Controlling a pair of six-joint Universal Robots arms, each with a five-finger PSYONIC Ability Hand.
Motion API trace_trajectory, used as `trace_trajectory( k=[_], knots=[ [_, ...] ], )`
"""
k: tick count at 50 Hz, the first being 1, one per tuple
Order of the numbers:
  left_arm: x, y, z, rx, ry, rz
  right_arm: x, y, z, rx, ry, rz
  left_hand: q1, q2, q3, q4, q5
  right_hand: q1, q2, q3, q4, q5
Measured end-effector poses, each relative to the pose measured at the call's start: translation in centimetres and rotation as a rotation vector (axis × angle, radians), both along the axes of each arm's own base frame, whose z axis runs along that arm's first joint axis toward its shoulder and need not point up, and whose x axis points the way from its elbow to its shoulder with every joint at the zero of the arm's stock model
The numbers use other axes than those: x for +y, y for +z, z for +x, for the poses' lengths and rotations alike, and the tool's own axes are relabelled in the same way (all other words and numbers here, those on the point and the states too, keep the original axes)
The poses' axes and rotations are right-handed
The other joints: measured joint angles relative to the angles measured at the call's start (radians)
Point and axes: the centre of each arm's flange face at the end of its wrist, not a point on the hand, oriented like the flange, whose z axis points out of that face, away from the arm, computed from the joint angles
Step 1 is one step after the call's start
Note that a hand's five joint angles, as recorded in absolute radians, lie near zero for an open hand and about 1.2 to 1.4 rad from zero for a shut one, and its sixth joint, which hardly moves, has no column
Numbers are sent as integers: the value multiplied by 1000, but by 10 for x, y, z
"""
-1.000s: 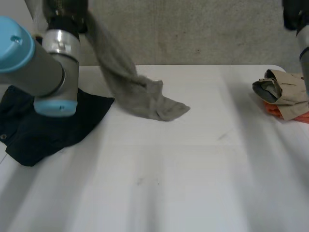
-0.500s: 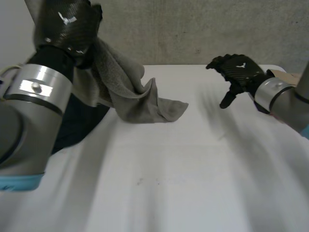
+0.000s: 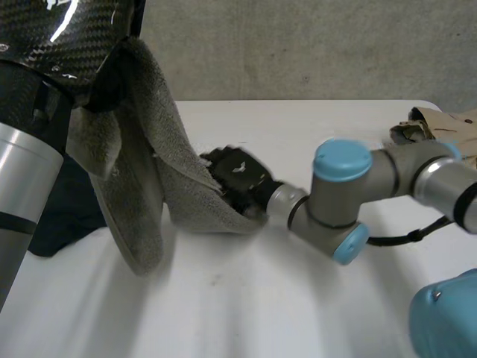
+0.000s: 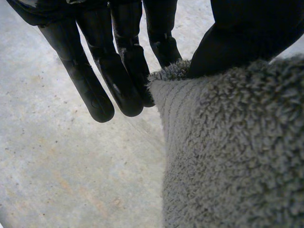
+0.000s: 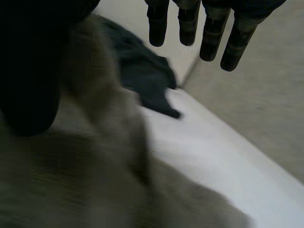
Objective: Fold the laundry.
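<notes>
Beneath the raised left hand (image 3: 74, 37), the pinched grey towel (image 3: 141, 209) hangs down.

One grey terry towel (image 3: 141, 194) of thick looped pile is in sight. Three other pieces of laundry are there: one dark navy garment (image 3: 63, 205) of soft crumpled cloth, one beige folded garment (image 3: 440, 123) of woven fabric, and one orange piece under the beige one. That makes four cloth items in all. There is one white table (image 3: 246, 298) with a smooth top. The robot arms number two, both grey-jointed with light-blue caps: the left arm (image 3: 19, 179) and the right arm (image 3: 387, 175). Each ends in one black hand of glossy woven-fibre shell, so there are two hands: the left hand (image 3: 67, 37) and the right hand (image 3: 238, 183).
</notes>
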Motion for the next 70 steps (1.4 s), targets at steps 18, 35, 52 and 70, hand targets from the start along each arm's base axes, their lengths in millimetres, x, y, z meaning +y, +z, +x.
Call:
trace_trajectory(
  k=[18, 35, 52, 70],
  knots=[
    [-4, -5, -3, -8, -2, 10, 47, -3, 7, 72, 221, 165, 0, 0, 0, 0, 0, 727, 956, 962, 948, 889],
    [-29, -15, -10, -26, 28, 41, -34, 116, -132, 158, -466, -193, 0, 0, 0, 0, 0, 727, 956, 968, 952, 903],
    [-84, -144, -43, -208, 37, 336, 49, 59, -161, 390, -393, -31, 0, 0, 0, 0, 0, 746, 951, 963, 952, 908],
    [-115, -194, -42, -261, 85, 439, 22, 93, -174, 302, -501, -16, -618, -654, -645, -664, -607, 0, -1, -1, -2, -2]
  ],
)
